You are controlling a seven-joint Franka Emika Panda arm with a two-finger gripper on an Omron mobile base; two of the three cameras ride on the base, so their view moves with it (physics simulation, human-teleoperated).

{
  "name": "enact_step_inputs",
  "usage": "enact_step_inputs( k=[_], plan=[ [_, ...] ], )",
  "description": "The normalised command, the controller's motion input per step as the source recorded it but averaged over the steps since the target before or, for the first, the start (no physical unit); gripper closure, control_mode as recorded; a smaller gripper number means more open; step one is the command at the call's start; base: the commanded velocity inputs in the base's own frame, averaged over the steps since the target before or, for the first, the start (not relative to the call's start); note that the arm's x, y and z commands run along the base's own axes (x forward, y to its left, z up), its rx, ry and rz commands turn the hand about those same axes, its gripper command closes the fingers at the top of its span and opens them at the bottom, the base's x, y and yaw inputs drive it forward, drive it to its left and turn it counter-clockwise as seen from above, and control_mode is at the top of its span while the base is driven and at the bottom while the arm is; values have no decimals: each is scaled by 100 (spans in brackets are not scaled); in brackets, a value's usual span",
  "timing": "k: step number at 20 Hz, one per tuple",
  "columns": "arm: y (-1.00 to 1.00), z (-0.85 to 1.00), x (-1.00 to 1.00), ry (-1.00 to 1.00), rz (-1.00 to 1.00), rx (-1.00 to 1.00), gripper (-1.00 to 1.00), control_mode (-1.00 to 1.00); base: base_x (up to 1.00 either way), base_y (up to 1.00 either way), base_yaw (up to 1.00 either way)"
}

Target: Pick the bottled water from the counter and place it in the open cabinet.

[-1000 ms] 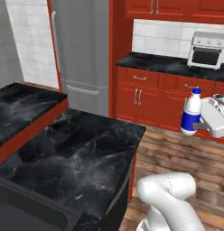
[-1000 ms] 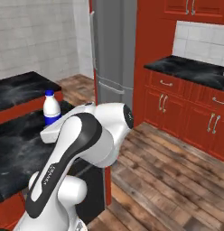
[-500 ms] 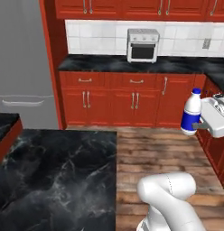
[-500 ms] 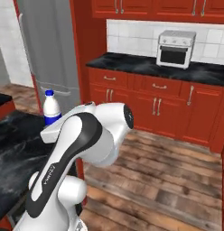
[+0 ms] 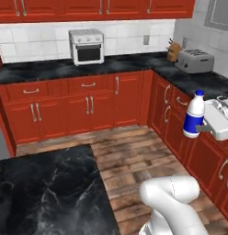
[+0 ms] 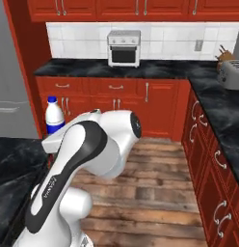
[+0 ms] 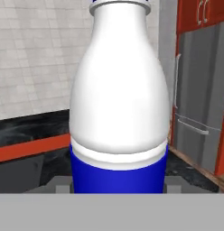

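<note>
The gripper (image 5: 204,130) is closed on the bottle (image 5: 195,114), which is held upright in the air above the wood floor (image 5: 134,156), clear of every counter. In the left base view the bottle hangs just in front of the red base cabinets (image 5: 180,133) on the right; in the right base view the bottle (image 6: 54,116) stands at the left, beside the white arm (image 6: 87,149), with red base cabinets behind it. The hand view has the bottle (image 7: 119,99) close up: a white body, a wide blue label band at the bottom, the rim of the blue cap at the top. No writing can be read on the label. What is inside the bottle cannot be told.

On the far counter (image 5: 51,69) sit a toaster oven (image 5: 87,46), a toaster (image 5: 195,61) and a knife block (image 5: 173,51). A black island top (image 5: 47,193) lies in the near left. Red wall cabinets (image 5: 88,8) along the top are closed.
</note>
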Motion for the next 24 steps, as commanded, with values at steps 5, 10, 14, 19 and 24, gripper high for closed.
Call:
enact_step_inputs(
  k=[5, 10, 14, 19, 24],
  plan=[
    [0, 0, 0, 0, 0, 0, 100, 100, 17, -1, -62],
    [0, 0, 0, 0, 0, 0, 100, 100, 17, 0, -64],
    [0, 0, 0, 0, 0, 0, 100, 100, 31, 0, -66],
    [0, 0, 0, 0, 0, 0, 100, 100, 41, 11, -70],
    [0, 0, 0, 0, 0, 0, 100, 100, 44, 11, -68]
  ],
)
